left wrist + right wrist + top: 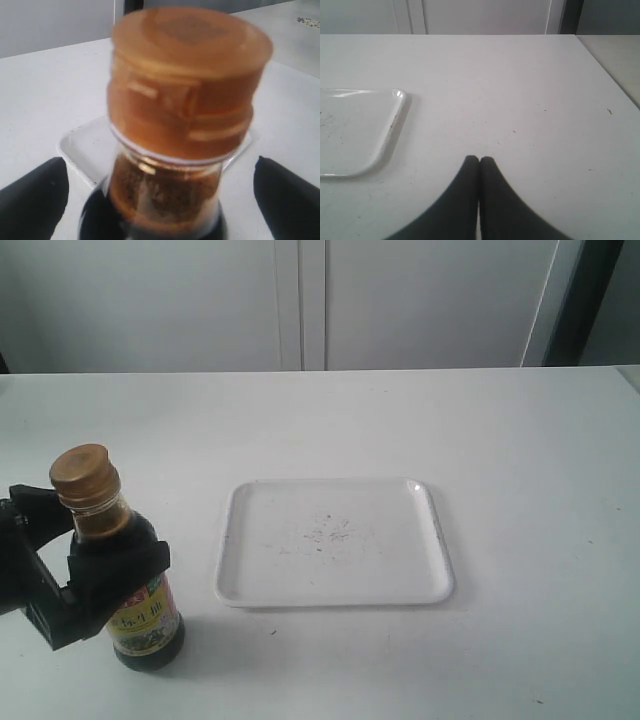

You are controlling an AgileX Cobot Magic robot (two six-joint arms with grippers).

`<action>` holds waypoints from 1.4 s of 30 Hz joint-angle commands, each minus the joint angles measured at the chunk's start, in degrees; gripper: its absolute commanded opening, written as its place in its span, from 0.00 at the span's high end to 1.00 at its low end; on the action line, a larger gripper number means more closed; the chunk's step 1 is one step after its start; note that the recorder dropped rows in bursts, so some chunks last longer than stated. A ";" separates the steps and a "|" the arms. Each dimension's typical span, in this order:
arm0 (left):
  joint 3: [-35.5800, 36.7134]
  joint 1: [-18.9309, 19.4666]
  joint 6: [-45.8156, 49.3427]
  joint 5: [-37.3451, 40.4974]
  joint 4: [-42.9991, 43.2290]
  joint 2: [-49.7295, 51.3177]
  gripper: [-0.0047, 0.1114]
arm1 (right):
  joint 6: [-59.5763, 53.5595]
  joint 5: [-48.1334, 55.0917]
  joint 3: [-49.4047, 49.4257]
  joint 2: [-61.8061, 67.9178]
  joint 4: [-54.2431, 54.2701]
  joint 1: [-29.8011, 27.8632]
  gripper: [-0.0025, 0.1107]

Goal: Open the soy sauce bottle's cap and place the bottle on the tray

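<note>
the small clear glass soy sauce bottle (125, 565) of dark brown liquid stands upright on the white table (520, 460) between the fingers of the black left gripper (70, 575), which is open around its body just below the narrow neck, with its ribbed, round golden-brown plastic cap (187, 82) shut. its red, yellow and green label carries print too small to read. the flat white plastic tray (435, 540) with rounded corners and faint dark scuffs lies just beside that gripper, apart from the bottle, while the black right gripper (479, 161) has its tips pressed together over bare table, the tray's corner near it.

White table (520, 440) before pale panelled wall (420, 300).
</note>
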 commanded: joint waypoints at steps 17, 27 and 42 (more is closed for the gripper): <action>0.48 -0.34 6.45 -1.18 -2.10 8.55 0.06 | 0.04 -0.43 0.30 -0.33 0.00 -0.35 0.98; 0.48 -0.44 9.76 -1.18 -2.49 13.74 0.06 | 1.01 -0.43 0.30 -0.33 0.00 -0.35 0.98; 0.48 -0.44 10.53 -1.18 -2.48 14.62 0.69 | 1.01 -0.43 0.30 -0.33 0.00 -0.35 0.98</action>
